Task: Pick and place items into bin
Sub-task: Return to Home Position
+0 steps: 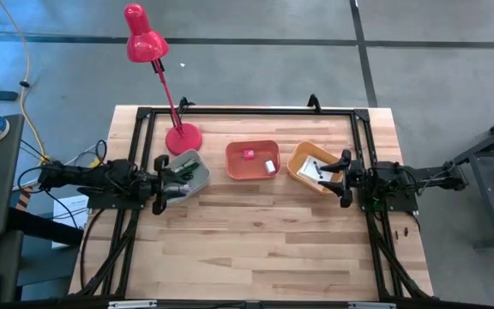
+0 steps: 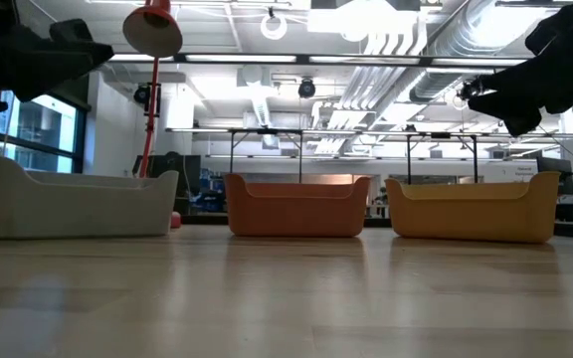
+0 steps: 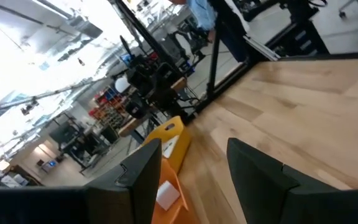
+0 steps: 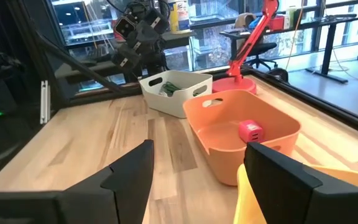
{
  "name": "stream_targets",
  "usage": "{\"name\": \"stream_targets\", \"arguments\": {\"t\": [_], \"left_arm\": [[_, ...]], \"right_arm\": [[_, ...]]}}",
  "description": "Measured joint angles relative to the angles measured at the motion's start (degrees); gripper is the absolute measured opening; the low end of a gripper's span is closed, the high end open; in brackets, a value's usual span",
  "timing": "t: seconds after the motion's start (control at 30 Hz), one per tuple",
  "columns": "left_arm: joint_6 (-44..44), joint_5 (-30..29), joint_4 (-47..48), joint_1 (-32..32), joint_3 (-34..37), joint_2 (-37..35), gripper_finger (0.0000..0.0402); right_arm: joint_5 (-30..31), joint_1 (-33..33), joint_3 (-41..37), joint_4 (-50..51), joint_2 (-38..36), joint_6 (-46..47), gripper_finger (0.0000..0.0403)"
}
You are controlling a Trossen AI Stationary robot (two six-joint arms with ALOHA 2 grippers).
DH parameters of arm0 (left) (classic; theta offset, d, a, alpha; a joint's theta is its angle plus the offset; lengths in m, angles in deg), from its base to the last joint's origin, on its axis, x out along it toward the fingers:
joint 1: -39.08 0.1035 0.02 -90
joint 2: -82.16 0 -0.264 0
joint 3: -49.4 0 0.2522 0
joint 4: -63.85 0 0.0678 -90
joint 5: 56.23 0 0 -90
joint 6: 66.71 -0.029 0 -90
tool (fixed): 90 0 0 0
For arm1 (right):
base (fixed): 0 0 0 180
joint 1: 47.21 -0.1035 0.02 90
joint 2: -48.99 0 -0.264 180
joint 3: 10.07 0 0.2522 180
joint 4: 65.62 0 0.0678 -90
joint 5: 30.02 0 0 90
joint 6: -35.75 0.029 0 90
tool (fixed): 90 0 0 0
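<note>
Three bins stand in a row across the middle of the wooden table (image 1: 256, 240): a white bin (image 1: 197, 162) at centre left, an orange bin (image 1: 252, 146) in the middle and a yellow bin (image 1: 297, 161) at centre right. The left claw (image 1: 161, 183) hangs at the left rim of the white bin, released, its two fingers partly open with nothing between them. The right claw (image 1: 343, 178) sits just right of the yellow bin, likewise released and holding nothing. A white box (image 1: 310, 172) with dark print lies inside the yellow bin, seen from above; whether a second one lies under it cannot be told. The orange bin holds a pink block (image 1: 248, 154) near its upper edge and a small white piece (image 1: 269, 166) toward its right side. A green-handled tool (image 1: 187, 176) rests in the white bin. A red lamp (image 1: 183, 137) stands on the table just above the white bin, its stem leaning to the upper left of the frame.
</note>
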Motion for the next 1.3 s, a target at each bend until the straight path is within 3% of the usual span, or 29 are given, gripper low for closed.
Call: {"name": "stream_targets", "arguments": {"t": [0.83, 0.93, 1.03, 1.2, 1.3], "left_arm": [[5.42, -1.72, 0.72, 0.00, 0.00, 0.00, 0.0172], [5.42, -1.72, 0.72, 0.00, 0.00, 0.00, 0.0172], [5.40, -1.72, 0.72, 0.00, 0.00, 0.00, 0.0172], [5.38, -1.72, 0.72, 0.00, 0.00, 0.00, 0.0172], [5.38, -1.72, 0.72, 0.01, 0.00, 0.00, 0.0172]], "right_arm": [[0.40, 0.00, 0.00, 0.14, 0.31, -2.32, 0.0237], [-4.29, -0.02, 0.07, 0.72, 0.38, 4.70, 0.0238], [-10.91, -0.02, 0.07, 1.17, 0.33, 5.22, 0.0240], [-10.48, 0.07, -0.01, 0.94, 0.26, 3.19, 0.0237], [-10.87, 0.07, -2.04, -5.60, 0.26, 2.43, 0.0237]]}}
